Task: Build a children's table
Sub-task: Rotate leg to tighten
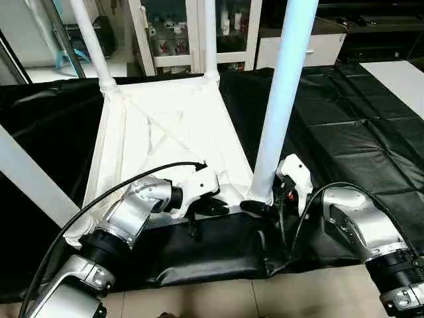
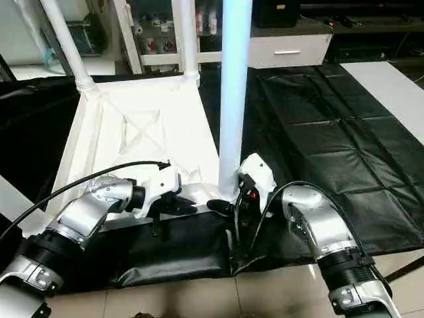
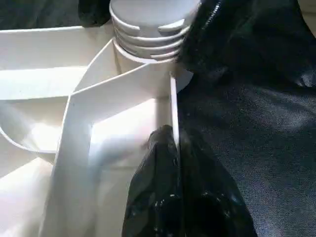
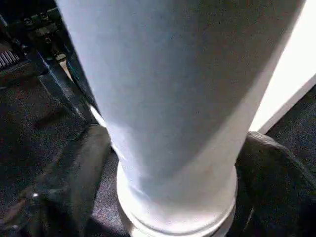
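Tabletop (image 1: pixel 169 142) lay upside down on the black desk (image 1: pixel 358 132), four legs (image 1: pixel 281 99) standing in its corner sockets.
Left pincer (image 1: pixel 211 207) was pinched shut on the tabletop's near rim; right pincer (image 1: pixel 260 207) sat spread wide around the near right leg's base.

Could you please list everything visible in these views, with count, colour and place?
tabletop: one, white, upside down on the work table, ribbed underside up
legs: four, white, one at each tabletop corner
work table cover: one, black, beneath the tabletop
cabinet: one, white-framed, beyond the table
left gripper: one, black, shut on the tabletop's near edge rib
right gripper: one, black, fingers either side of the near right leg's base
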{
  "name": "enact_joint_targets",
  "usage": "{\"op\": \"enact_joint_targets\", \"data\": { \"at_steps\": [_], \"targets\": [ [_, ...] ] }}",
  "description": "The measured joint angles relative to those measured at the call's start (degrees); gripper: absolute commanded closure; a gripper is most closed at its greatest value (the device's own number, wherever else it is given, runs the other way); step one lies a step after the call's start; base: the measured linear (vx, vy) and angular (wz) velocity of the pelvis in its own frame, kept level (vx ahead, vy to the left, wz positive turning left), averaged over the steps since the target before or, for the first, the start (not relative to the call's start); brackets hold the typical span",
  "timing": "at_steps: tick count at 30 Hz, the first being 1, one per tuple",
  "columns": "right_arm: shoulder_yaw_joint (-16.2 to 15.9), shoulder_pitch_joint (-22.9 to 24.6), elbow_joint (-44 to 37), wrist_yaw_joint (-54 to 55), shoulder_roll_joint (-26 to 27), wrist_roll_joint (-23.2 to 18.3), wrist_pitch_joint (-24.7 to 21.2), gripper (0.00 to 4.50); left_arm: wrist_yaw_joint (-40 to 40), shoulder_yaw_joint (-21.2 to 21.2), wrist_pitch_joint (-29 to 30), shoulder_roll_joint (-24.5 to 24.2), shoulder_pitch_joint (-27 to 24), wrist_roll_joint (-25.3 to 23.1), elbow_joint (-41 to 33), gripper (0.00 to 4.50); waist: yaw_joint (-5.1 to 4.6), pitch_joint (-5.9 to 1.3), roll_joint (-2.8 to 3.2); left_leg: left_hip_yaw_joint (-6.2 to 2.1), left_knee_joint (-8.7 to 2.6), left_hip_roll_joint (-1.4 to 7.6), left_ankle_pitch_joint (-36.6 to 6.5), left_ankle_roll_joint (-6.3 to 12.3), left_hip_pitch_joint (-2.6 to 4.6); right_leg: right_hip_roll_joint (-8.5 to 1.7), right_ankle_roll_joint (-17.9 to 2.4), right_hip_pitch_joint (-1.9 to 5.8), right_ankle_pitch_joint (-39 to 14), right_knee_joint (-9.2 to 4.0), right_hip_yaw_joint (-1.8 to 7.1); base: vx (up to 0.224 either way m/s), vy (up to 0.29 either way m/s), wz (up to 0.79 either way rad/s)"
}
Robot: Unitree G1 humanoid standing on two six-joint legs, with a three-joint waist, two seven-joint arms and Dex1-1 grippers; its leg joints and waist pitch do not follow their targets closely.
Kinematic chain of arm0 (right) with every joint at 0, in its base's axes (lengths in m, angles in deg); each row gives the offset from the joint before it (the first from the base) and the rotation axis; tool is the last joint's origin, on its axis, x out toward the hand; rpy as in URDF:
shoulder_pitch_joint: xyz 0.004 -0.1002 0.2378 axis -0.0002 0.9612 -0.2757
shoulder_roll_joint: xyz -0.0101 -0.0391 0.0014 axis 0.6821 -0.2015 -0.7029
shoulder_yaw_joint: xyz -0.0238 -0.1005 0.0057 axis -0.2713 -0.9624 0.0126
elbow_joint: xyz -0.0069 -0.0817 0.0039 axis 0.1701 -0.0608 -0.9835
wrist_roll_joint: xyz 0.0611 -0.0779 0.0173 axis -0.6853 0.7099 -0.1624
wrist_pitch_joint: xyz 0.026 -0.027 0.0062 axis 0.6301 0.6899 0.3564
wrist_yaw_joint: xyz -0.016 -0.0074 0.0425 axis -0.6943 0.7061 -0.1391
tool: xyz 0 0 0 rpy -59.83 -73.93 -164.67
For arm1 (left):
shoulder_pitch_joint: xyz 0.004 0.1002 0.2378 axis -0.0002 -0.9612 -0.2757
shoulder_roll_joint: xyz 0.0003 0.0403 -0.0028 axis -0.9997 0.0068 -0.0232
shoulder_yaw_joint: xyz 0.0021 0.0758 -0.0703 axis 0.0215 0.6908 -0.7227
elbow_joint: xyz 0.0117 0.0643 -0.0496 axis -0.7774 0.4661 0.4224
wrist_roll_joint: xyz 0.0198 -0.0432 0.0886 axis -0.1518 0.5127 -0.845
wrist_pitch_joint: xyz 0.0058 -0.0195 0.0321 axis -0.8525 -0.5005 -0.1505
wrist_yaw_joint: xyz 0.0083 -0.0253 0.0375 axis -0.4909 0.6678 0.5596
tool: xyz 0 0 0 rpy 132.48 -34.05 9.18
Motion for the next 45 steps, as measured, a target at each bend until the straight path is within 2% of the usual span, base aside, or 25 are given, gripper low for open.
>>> {"op": "enact_joint_targets", "data": {
  "at_steps": [11,16,19,22,26,30,33,36,41,42,45],
  "targets": [
    [0.1,0.0,0.0,-0.6,0.1,-0.2,-0.1,1.61,0.7,0.0,0.6,-0.3,0.0,0.1,-0.3,4.50,-0.02,0.00,0.00,0.00,0.04,0.01,0.0,0.00,0.00,0.00,0.0,0.00,0.0,0.02,-0.01,0.000,0.000,0.00],
    [0.4,0.0,0.7,1.5,1.9,0.2,0.2,1.77,0.2,-0.2,1.6,-0.2,0.0,0.3,-0.5,4.50,-0.25,-0.04,-0.07,0.00,0.07,0.04,0.0,0.00,0.04,0.03,0.0,0.00,0.0,0.08,0.00,0.000,0.000,0.00],
    [1.7,-0.6,3.4,8.5,5.6,1.2,1.6,1.79,-3.2,-1.0,2.6,0.7,0.5,-0.6,0.8,4.50,-0.99,-0.09,-0.16,-0.01,0.16,0.07,0.0,-0.01,0.22,0.07,-0.2,0.05,0.1,0.13,0.02,0.000,0.000,0.00],
    [5.0,-2.3,7.3,19.0,10.5,2.0,1.8,1.80,-9.9,-1.9,3.3,4.4,2.5,-2.1,4.5,4.50,-1.91,-0.04,-0.31,-0.01,0.25,0.06,0.0,-0.02,0.29,0.07,-0.2,0.13,0.1,0.06,0.05,0.000,0.000,0.00],
    [8.1,-3.5,10.1,31.5,15.5,2.6,2.7,1.80,-17.2,-2.6,4.3,8.6,4.6,-3.0,8.5,4.50,-2.24,-0.05,-0.32,-0.03,0.27,0.03,0.0,-0.02,0.32,0.06,-0.2,0.12,0.1,0.02,0.06,0.000,0.000,0.00],
    [11.7,-7.4,15.9,47.0,22.1,4.6,5.0,1.80,-26.3,-3.2,5.2,13.4,7.8,-4.5,13.7,4.50,-2.70,-0.09,-0.25,-0.06,0.26,0.00,0.0,-0.02,0.27,0.05,-0.3,0.09,0.2,0.01,0.05,0.000,0.000,0.00],
    [12.6,-9.8,19.9,54.6,25.1,6.3,7.7,1.80,-30.7,-3.3,5.3,15.8,9.3,-5.6,16.1,4.50,-2.72,-0.17,-0.09,-0.07,0.26,-0.04,0.0,-0.02,0.24,0.02,-0.3,0.11,0.2,-0.01,0.04,0.000,0.000,0.00],
    [12.9,-11.0,22.1,57.9,25.8,7.0,9.4,1.81,-32.6,-3.3,5.1,17.0,10.0,-6.0,17.2,4.50,-2.60,-0.22,0.04,-0.08,0.25,-0.07,0.0,-0.02,0.17,-0.01,-0.3,0.14,0.2,-0.02,0.04,0.000,0.000,0.00],
    [14.1,-11.8,24.9,56.4,26.2,7.4,12.7,1.81,-33.9,-3.3,3.6,17.4,10.4,-6.2,18.5,4.50,-2.38,-0.27,0.13,-0.07,0.17,-0.07,0.0,0.00,0.18,-0.02,-0.3,0.12,0.2,-0.06,0.00,0.000,0.000,0.00],
    [14.5,-11.8,25.1,55.9,26.2,7.3,13.2,1.25,-33.9,-3.3,3.1,17.3,10.4,-6.2,18.7,4.50,-2.32,-0.25,0.17,-0.07,0.14,-0.07,0.0,0.00,0.17,-0.02,-0.3,0.10,0.2,-0.06,0.00,0.000,0.000,0.00],
    [14.0,-10.3,22.9,50.9,25.4,6.1,13.5,1.05,-33.7,-3.3,2.1,16.1,9.9,-6.2,18.2,4.50,-2.36,-0.19,0.22,-0.07,0.07,-0.03,0.0,0.00,0.17,0.01,-0.3,0.03,0.2,-0.03,-0.01,0.000,0.000,0.00]
  ]
}}
